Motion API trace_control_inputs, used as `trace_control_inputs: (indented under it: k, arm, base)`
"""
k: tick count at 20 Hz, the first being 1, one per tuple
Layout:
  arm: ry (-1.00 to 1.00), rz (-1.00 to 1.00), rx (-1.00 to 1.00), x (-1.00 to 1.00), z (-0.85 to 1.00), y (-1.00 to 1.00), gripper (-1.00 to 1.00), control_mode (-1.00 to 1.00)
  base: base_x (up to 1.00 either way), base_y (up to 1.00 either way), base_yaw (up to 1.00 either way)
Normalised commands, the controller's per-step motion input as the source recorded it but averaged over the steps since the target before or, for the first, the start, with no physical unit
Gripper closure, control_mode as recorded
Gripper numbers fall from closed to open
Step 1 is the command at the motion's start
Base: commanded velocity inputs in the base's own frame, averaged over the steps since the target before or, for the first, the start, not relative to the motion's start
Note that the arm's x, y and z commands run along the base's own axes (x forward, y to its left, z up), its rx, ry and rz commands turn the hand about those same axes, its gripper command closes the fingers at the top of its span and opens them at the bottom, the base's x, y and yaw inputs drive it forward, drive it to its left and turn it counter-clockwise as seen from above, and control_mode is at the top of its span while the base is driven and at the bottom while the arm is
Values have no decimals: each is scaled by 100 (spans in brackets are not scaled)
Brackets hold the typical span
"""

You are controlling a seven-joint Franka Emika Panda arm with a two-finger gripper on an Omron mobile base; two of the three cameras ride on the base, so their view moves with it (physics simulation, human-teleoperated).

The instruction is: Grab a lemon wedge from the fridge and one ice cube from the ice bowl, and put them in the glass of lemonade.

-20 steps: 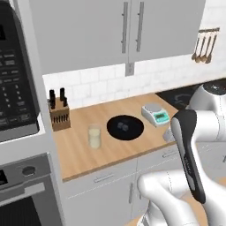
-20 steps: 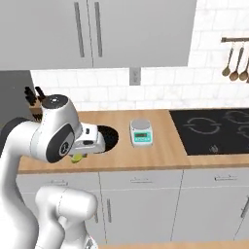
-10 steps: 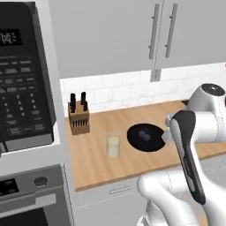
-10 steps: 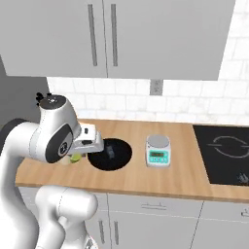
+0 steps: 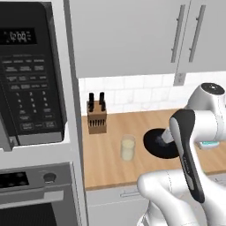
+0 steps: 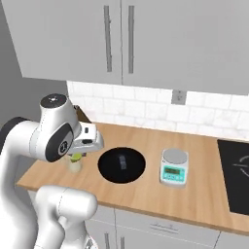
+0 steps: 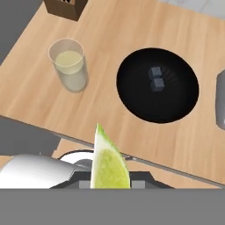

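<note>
A yellow-green lemon wedge [image 7: 109, 163] stands upright in my gripper [image 7: 110, 183], which is shut on it at the bottom of the hand view. The gripper hovers above the counter's front edge, nearer than the glass and bowl. The glass of lemonade [image 7: 69, 63] [image 5: 128, 148] stands on the wooden counter, left of the ice bowl [image 7: 157, 85] [image 5: 155, 143] [image 6: 121, 164]. Two dark ice cubes [image 7: 156, 79] lie in the bowl. In the right base view my hand partly hides the glass [image 6: 74, 164]. The fridge is out of view.
A wooden knife block [image 5: 96, 117] stands at the back of the counter behind the glass. A black microwave [image 5: 31, 84] with an oven below fills the left. A grey scale [image 6: 174, 168] sits right of the bowl, and a black cooktop [image 6: 238, 170] lies beyond it.
Both base views have shifted: the base has driven left and closer, so the glass, bowl and scale sit further right and look larger. The arm's pose looks unchanged.
</note>
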Motion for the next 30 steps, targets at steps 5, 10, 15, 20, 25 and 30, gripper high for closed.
trace_control_inputs:
  k: [5, 10, 15, 20, 25, 30]
  arm:
    - [0, 0, 0, 0, 0, 0, 100, 100]
    - [0, 0, 0, 0, 0, 0, 100, 100]
    - [0, 0, 0, 0, 0, 0, 100, 100]
    - [0, 0, 0, 0, 0, 0, 100, 100]
    - [-15, 25, 10, 39, -8, 21, 100, -100]
    - [-4, 28, 3, 70, -3, 54, 100, -100]
  base:
    - [28, -5, 16]
    - [32, 0, 19]
    - [5, 0, 7]
    - [0, 0, 0]
    - [4, 0, 2]
    - [0, 0, 0]
